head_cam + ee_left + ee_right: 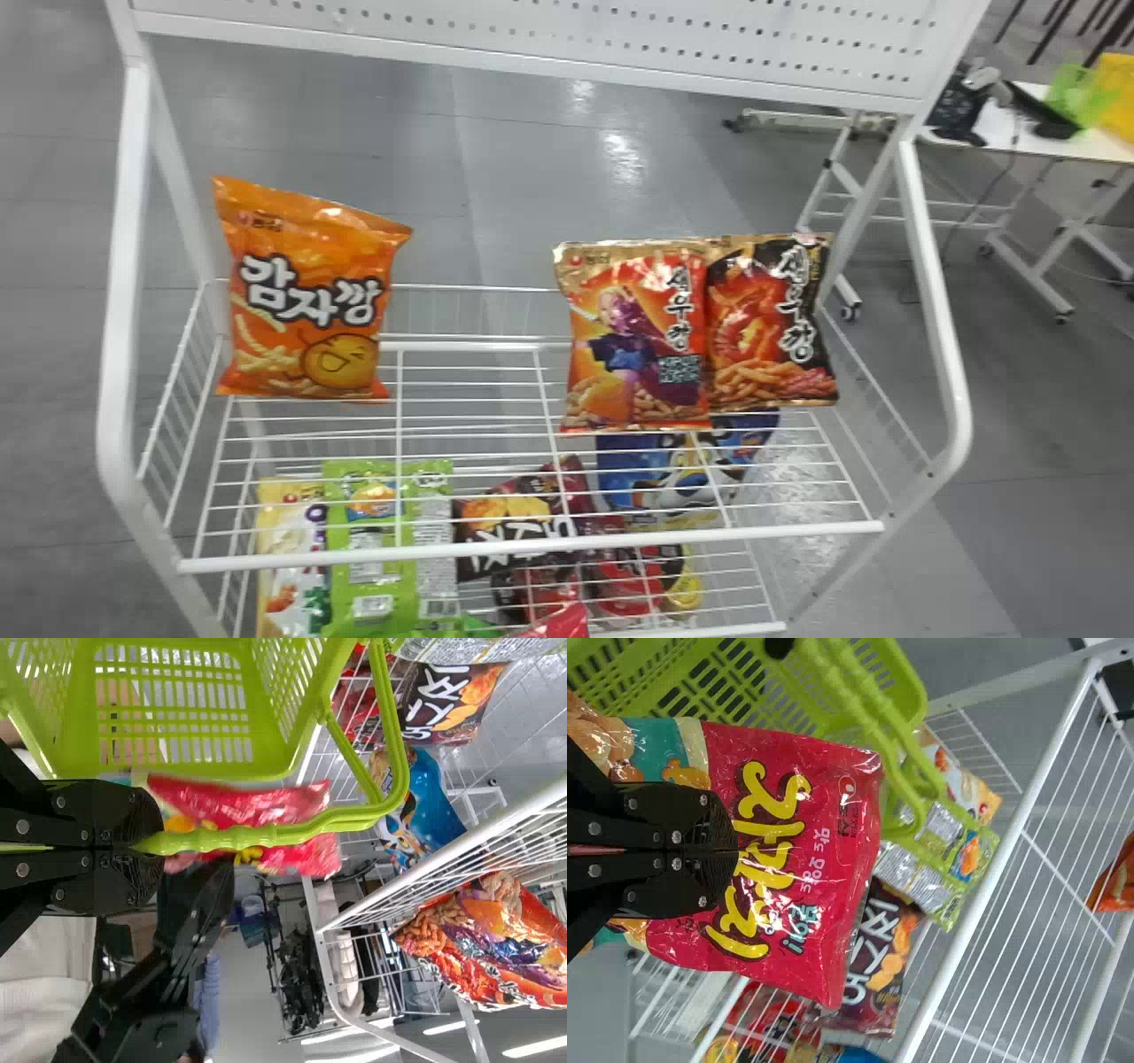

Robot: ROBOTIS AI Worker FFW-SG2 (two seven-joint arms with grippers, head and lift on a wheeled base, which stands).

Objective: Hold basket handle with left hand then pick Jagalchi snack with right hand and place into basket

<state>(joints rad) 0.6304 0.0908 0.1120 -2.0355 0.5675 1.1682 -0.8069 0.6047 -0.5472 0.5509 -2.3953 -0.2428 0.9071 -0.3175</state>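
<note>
- My left tool [146,847] is closed around the handle [266,835] of the green basket [328,678]. I think this keeps the basket steady, with its opening free for the bag.
- At left of the head frame, an orange bag [306,301] stands upright at the white wire rack [532,547], its face to me, as for display. Lower left, green packs [387,549] lie on the lower level.
- At the bottom edge, near the middle, I see a pink corner, I suppose of the Jagalchi snack [819,842]. My right tool [733,850] grasps this snack near the basket, outside it; its far end is free, maybe to enter first.
- Right of centre, two red bags [633,346] [766,328] stand side by side, overlapping.
- Upper right, a white desk [1099,146] carries equipment, over a grey floor [1036,505].
</note>
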